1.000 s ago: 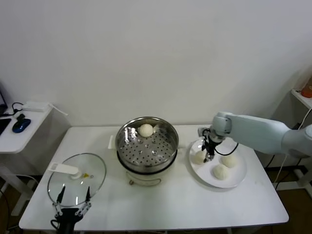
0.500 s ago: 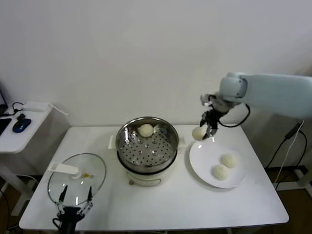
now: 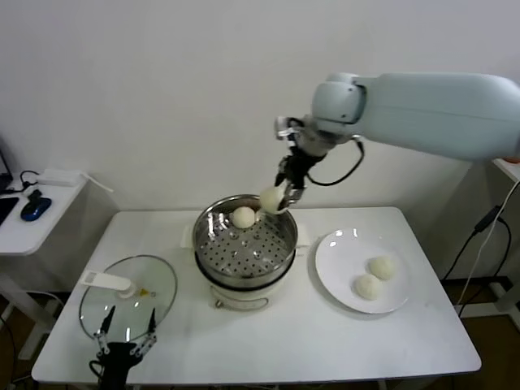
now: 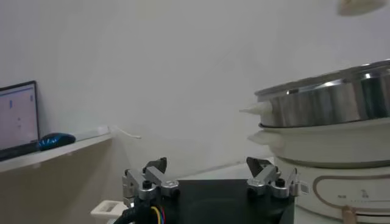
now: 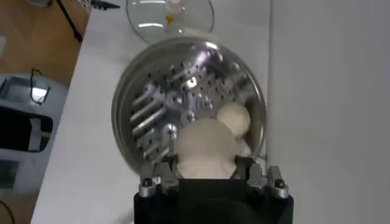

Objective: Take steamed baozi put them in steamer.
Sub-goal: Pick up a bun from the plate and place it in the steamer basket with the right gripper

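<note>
left gripper (image 4: 210, 182) (jaws apart), steamer (image 4: 329, 103) beside, laptop (image 4: 17, 119)

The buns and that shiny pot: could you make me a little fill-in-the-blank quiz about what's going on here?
1. The right gripper holds one bun above the ____.
2. The number of buns on the white plate is ____.
3. One bun already lies inside the steamer, toward its ____ side.
4. The glass lid lies on the ____.

Missing words: steamer; two; far; table

I see even, bright indoor light, soft shadows, glare on the steamer (image 3: 246, 244) rim; my left wrist view is dimmer.
</note>
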You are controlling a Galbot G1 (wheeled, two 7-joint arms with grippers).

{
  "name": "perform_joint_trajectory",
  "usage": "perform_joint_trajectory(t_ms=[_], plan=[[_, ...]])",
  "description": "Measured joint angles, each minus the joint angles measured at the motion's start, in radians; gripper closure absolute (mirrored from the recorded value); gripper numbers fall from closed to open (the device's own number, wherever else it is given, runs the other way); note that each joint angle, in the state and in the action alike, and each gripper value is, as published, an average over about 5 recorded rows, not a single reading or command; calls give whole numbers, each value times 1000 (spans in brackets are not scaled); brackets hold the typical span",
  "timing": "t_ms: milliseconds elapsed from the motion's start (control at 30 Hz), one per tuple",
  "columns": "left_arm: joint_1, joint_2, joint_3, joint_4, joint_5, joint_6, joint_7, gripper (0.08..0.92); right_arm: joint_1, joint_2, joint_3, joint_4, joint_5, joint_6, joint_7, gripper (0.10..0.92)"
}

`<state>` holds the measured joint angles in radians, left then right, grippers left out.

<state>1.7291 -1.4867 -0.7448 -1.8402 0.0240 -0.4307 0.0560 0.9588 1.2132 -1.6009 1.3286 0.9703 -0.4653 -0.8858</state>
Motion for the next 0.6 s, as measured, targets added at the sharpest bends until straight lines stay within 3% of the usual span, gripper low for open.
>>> perform_joint_trajectory(t_ms=[600], plan=[[-3, -4, 5, -3, 10, -1, 2, 177, -314, 221, 120, -268, -118, -30, 26, 380]])
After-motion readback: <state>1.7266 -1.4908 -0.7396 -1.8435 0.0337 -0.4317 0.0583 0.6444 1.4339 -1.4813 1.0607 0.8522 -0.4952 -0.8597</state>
